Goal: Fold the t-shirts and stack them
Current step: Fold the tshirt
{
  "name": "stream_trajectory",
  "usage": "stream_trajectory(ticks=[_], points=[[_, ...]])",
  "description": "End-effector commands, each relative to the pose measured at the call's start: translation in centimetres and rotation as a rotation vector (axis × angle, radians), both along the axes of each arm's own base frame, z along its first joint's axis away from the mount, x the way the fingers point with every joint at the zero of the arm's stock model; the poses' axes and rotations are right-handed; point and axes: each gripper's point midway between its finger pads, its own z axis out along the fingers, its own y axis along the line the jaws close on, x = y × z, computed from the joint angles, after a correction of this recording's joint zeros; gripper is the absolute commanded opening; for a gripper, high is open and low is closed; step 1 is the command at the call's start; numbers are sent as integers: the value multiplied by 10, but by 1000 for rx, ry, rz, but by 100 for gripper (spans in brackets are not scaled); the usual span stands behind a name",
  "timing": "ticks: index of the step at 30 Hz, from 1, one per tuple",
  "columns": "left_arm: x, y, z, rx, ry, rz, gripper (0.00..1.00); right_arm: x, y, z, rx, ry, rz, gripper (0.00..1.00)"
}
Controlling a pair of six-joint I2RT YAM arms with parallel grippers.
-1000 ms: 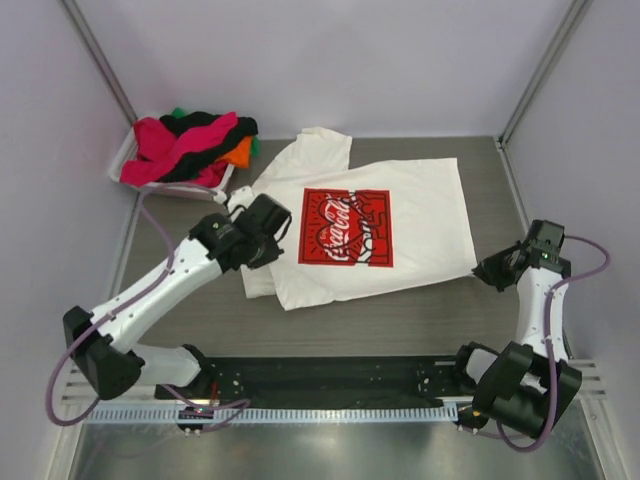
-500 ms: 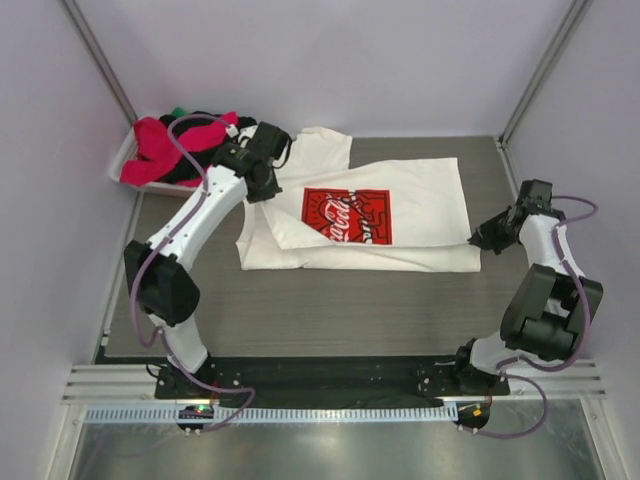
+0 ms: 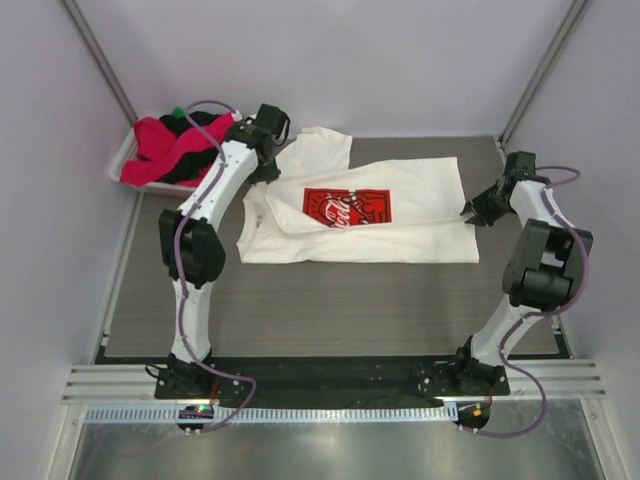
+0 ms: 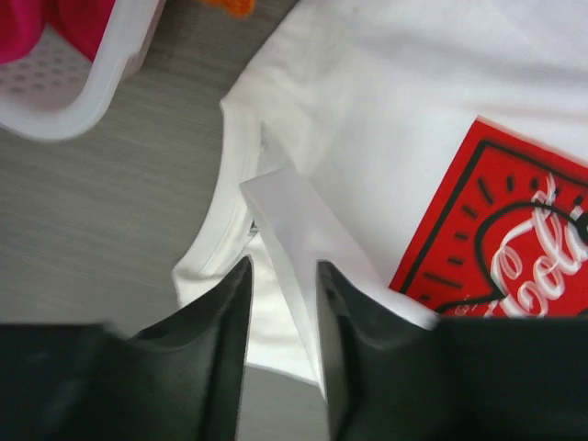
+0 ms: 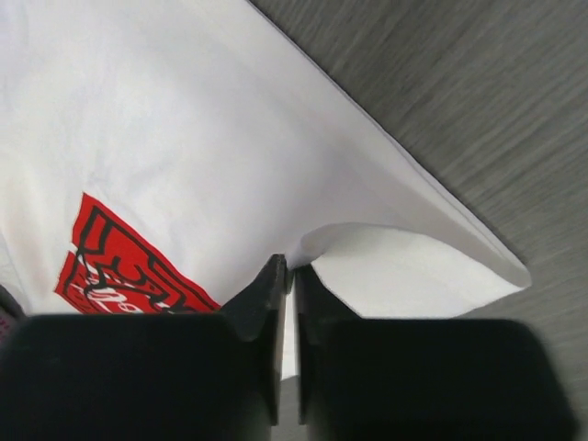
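Your white tee lies spread on the table, chest print up. Its near edge is doubled over toward the far side, so the fold line runs along the near side and covers the lower part of the red print. One sleeve sticks out at the far left, pointing toward the back wall.

Your left gripper is at the tee's left end, just beside the collar. Its jaws stand apart and a raised flap of white cloth runs between them. The flap seems to rest against one finger only, though the view is too close to be sure. That arm is stretched far out across the table, close to the bin.

Your right gripper is at the tee's right edge. Its jaws are just opening on a pinch of the cloth where the top layer lifts off the lower one.

The other tees, pink and black with a bit of green, sit heaped in the bin at the far left corner.
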Motion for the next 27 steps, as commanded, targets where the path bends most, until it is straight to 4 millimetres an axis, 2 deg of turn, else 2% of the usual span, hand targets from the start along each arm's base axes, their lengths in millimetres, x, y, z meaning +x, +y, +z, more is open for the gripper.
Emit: stream_trajectory(ticks=[1, 2, 3, 4, 5, 6, 7, 8, 9, 10, 11, 12, 13, 14, 15, 16, 17, 18, 19, 21, 22, 27], points=[[20, 7, 14, -37, 4, 1, 40, 39, -10, 13, -29, -70, 13, 42], [27, 15, -7, -41, 59, 23, 57, 45, -11, 13, -27, -70, 28, 53], [28, 16, -5, -60, 70, 30, 80, 40, -14, 12, -48, -27, 38, 62], [26, 17, 3, -68, 71, 38, 87, 43, -19, 22, -78, -35, 39, 74], [23, 18, 6, -65, 73, 44, 92, 37, -22, 27, -97, -28, 39, 78], [17, 19, 24, -78, 37, 43, 96, 32, -30, 32, -144, -25, 24, 82], [11, 20, 29, -89, 23, 43, 98, 21, -32, 43, -167, -41, 19, 85], [3, 24, 1, -80, 58, 59, 99, 14, -36, 46, -180, -42, 4, 89], [-10, 28, 34, -110, -22, 66, 100, 6, -36, 48, -176, -44, -3, 89], [-19, 31, 33, -119, -30, 78, 100, -10, -31, 35, -152, -10, -5, 89], [-37, 35, 8, -122, 13, 106, 100, -19, -29, 42, -152, -30, -11, 90], [-47, 37, 7, -132, 6, 120, 99, -27, -26, 37, -144, -23, -11, 90], [-62, 40, 20, -163, -36, 131, 99, -48, -18, 15, -119, 29, -6, 89], [-72, 39, 13, -190, -29, 134, 98, -53, -15, 18, -126, 3, -5, 89], [-89, 40, -17, -204, 11, 160, 98, -61, -13, 10, -117, 13, -7, 89], [-98, 41, -10, -236, -24, 163, 98, -78, -5, -10, -84, 57, -2, 88], [-105, 42, -18, -247, -20, 172, 98, -81, -4, -15, -79, 50, 4, 88], [-119, 43, -42, -260, 7, 192, 98, -87, -3, -22, -67, 62, 0, 85], [-124, 43, -43, -278, -8, 196, 98, -94, 1, -33, -43, 74, 1, 85], [-134, 41, -59, -318, 9, 207, 98, -100, 2, -42, -32, 89, -5, 83], [-136, 41, -73, -341, 3, 218, 98, -103, 2, -46, -28, 95, -6, 81], [-133, 42, -90, -395, -41, 239, 98, -97, -3, -49, -43, 91, -10, 79]])
